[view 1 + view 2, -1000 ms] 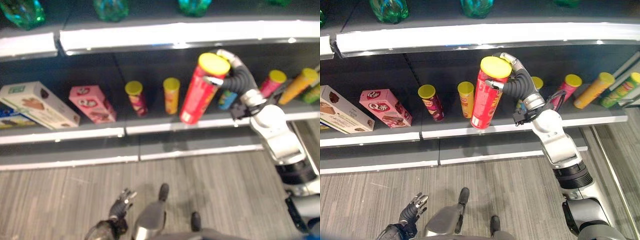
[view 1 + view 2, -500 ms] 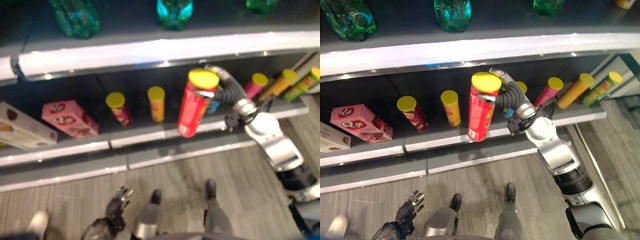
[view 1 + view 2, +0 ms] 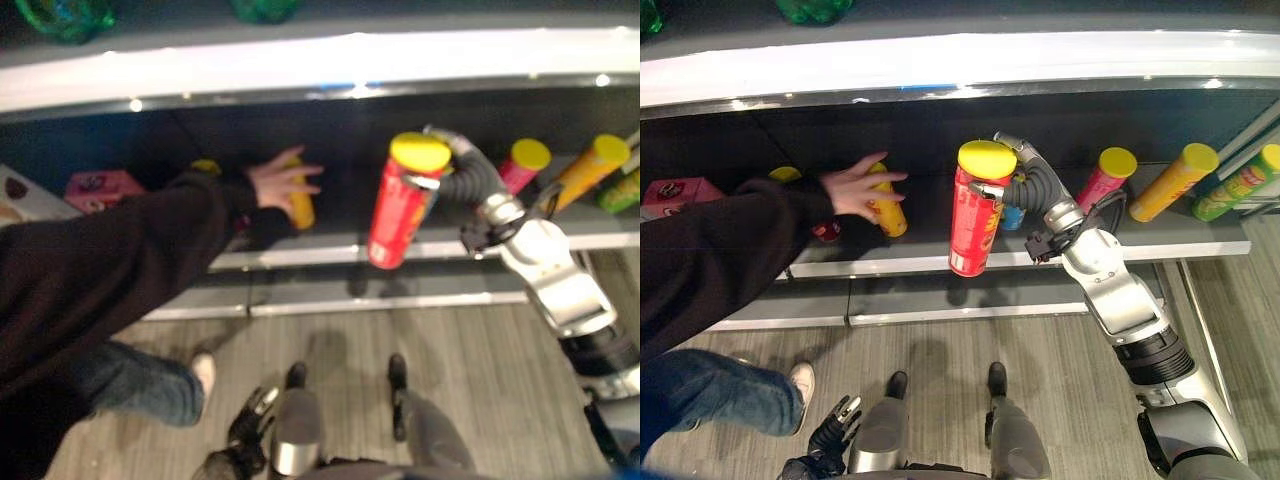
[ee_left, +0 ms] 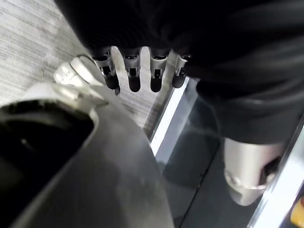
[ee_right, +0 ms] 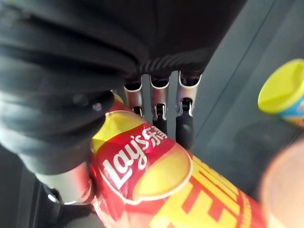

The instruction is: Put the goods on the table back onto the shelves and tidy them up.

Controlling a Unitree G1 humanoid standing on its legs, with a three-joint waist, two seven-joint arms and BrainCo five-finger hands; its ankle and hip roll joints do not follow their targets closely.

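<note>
a grey plank floor (image 3: 1060,350) is running up to a dark store shelf (image 3: 1200,238) lit by a bright strip along the shelf above; green bottles (image 3: 812,8) are standing on that upper level; on the lower shelf several slim cans with yellow lids are leaning at the right end, a pink one (image 3: 1106,175), an orange one (image 3: 1175,182) and a green one (image 3: 1240,180), all close together; the robot's right hand (image 3: 1015,183) is reaching in at shelf height with its fingers (image 5: 160,110) and thumb curling round the tall red chip can (image 3: 976,210), gripping it near the yellow lid; the can is hanging nearly upright with its base level with the shelf's front edge, and i am judging it as not yet set down; a person's hand (image 3: 855,187) in a dark sleeve (image 3: 720,255) is coming in from the robot's left and closing on a small yellow can (image 3: 887,212); a pink box (image 3: 670,190) is sitting further left; the left hand (image 3: 832,436) is hanging low over the floor, its fingers (image 4: 134,78) lying straight and loose, holding nothing; so one item is nearly shelved, placing and straightening are remaining; no desk is in sight from here.
</note>
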